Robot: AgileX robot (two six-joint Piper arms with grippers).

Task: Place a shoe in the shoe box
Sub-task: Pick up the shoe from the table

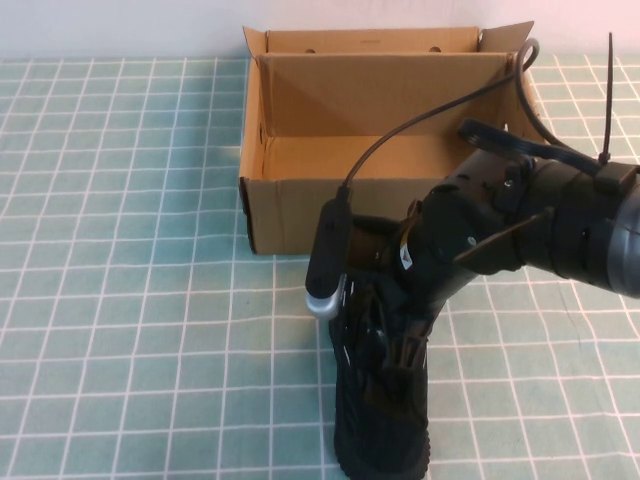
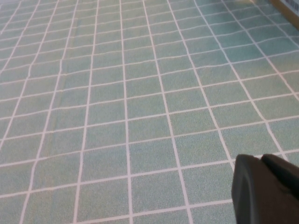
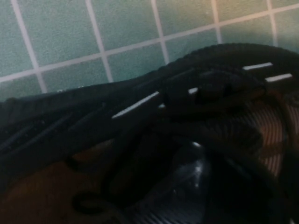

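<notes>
The black knit shoe (image 1: 380, 420) lies on the mat near the front edge, just in front of the shoe box, with white dash marks along its side (image 3: 140, 100). My right gripper (image 1: 395, 345) reaches down into its collar and laces and is shut on the shoe's upper. One finger (image 3: 191, 172) sits inside the opening. The open brown cardboard shoe box (image 1: 300, 205) stands behind the shoe with nothing visible in it. My left gripper (image 2: 259, 159) is shut and holds nothing. It hovers over bare mat and is out of the high view.
A green mat with a white grid (image 1: 120, 300) covers the table. The box's flaps (image 1: 505, 40) stand upright at the back. A black cable (image 1: 420, 125) arcs from the right arm across the box opening.
</notes>
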